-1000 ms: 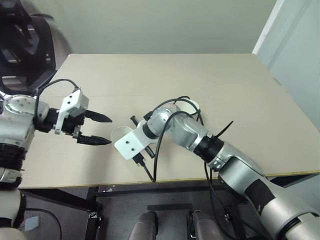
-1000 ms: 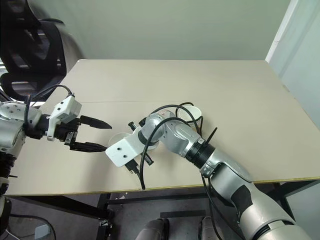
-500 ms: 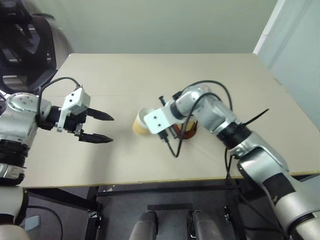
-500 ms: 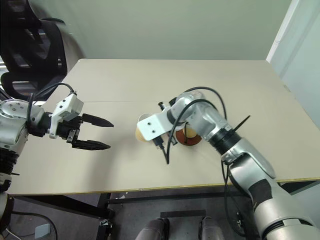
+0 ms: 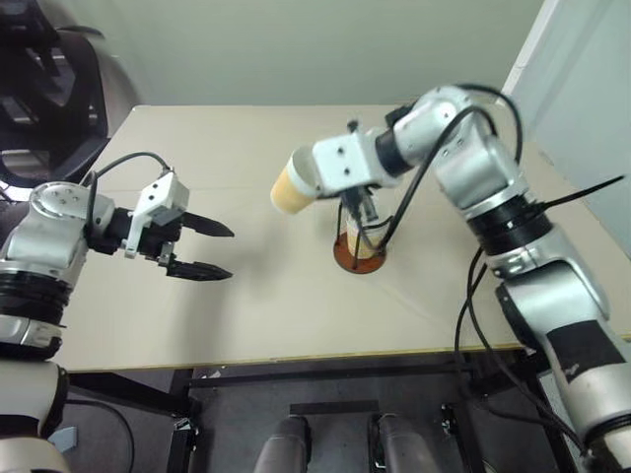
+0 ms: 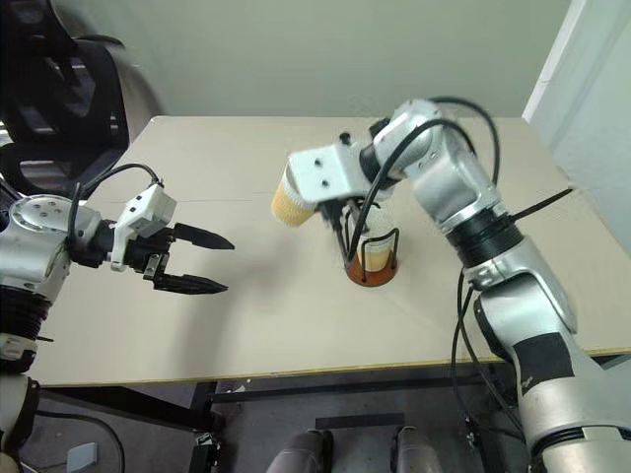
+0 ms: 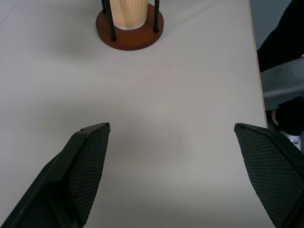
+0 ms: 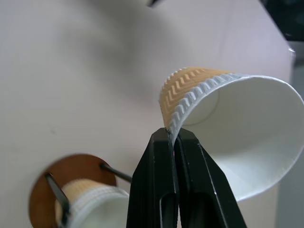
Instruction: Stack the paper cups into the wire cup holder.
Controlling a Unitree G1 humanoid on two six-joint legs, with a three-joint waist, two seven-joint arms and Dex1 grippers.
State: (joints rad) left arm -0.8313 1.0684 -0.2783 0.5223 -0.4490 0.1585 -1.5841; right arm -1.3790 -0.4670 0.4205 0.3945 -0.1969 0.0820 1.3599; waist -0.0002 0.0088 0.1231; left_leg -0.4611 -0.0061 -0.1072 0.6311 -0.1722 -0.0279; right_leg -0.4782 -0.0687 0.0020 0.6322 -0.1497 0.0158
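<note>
Because the right gripper [image 8: 175, 137] is pinching only the rim wall of a paper cup [image 5: 292, 184], with one finger inside the mouth and one outside and both pressed tight together, the cup is hanging tipped on its side in the air rather than upright. It is floating above the beige table [image 5: 246, 296], up and to the left of the wire cup holder [image 5: 358, 248], apart from it and not yet over its opening. The holder is standing near the middle of the table, its round reddish-brown base flat on the surface and its thin black wires rising upright, and it is already keeping another cup [image 7: 127, 12] seated inside, mouth up. That seated cup is likely the target for nesting, so the carried cup is probably going to need turning base-down and lining up over the wires before release; a thin rim grip like this could let it swing or slip. Further out on the robot's left, the left gripper [image 5: 204, 250] is hovering over bare table, well apart from the holder, its two black fingers spread wide and gripping nothing, seemingly waiting out of the way.
</note>
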